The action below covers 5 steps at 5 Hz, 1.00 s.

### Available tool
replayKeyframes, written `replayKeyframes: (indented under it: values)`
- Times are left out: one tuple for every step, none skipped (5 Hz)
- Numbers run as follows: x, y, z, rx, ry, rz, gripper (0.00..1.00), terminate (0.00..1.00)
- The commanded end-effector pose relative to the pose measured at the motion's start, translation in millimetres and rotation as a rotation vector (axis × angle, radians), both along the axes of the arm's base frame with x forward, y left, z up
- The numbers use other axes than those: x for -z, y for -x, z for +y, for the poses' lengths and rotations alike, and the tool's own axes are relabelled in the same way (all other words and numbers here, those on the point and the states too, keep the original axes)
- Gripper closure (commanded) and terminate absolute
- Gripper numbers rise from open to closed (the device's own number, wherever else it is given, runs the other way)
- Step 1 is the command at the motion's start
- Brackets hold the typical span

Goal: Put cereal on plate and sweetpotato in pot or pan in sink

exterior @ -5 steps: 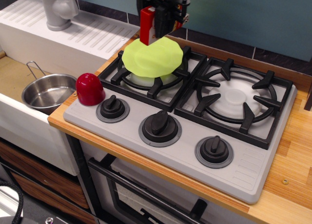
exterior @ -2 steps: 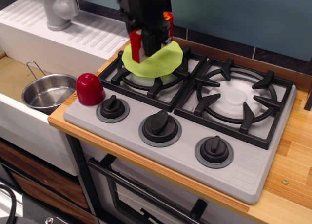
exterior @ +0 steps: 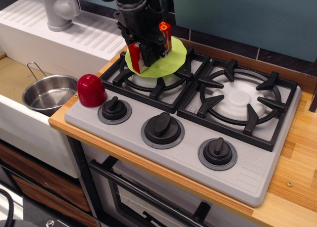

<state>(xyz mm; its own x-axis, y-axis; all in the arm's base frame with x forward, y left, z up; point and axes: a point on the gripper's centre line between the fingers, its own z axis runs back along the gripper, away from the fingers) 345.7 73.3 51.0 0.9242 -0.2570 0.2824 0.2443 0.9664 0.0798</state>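
My gripper (exterior: pixel 146 48) is low over the lime-green plate (exterior: pixel 168 64) on the back-left burner and is shut on the red cereal box (exterior: pixel 134 58). The box is tilted, its lower end at or just above the plate; contact cannot be told. The dark-red sweetpotato (exterior: pixel 91 90) stands on the stove's front-left corner, apart from the gripper. The steel pot (exterior: pixel 48 92) with its wire handle sits empty in the sink (exterior: pixel 12 78) at the left.
A grey faucet (exterior: pixel 58 9) stands on the ribbed white drainboard (exterior: pixel 94 36). The stove (exterior: pixel 198 113) has two black grates and three knobs (exterior: pixel 163 125) along its front. Wooden counter (exterior: pixel 302 153) lies to the right.
My gripper has come down and slightly left with the cereal box, from above the plate's back edge to low over the plate. The sweetpotato and pot have not moved.
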Motion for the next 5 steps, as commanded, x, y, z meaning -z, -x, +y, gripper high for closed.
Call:
replayKeyframes:
  values:
    - [-31, 6, -8, -0.019, -0.029, 0.032, 0.0, 0.0]
    - [-49, 12, -13, -0.034, -0.04, 0.056, 0.0, 0.0]
    - [-64, 15, -19, -0.042, -0.046, 0.08, 0.0, 0.0]
    - [-78, 16, -22, -0.042, -0.049, 0.101, 0.0, 0.0]
    - [-96, 11, -24, -0.035, -0.108, 0.148, 0.0, 0.0]
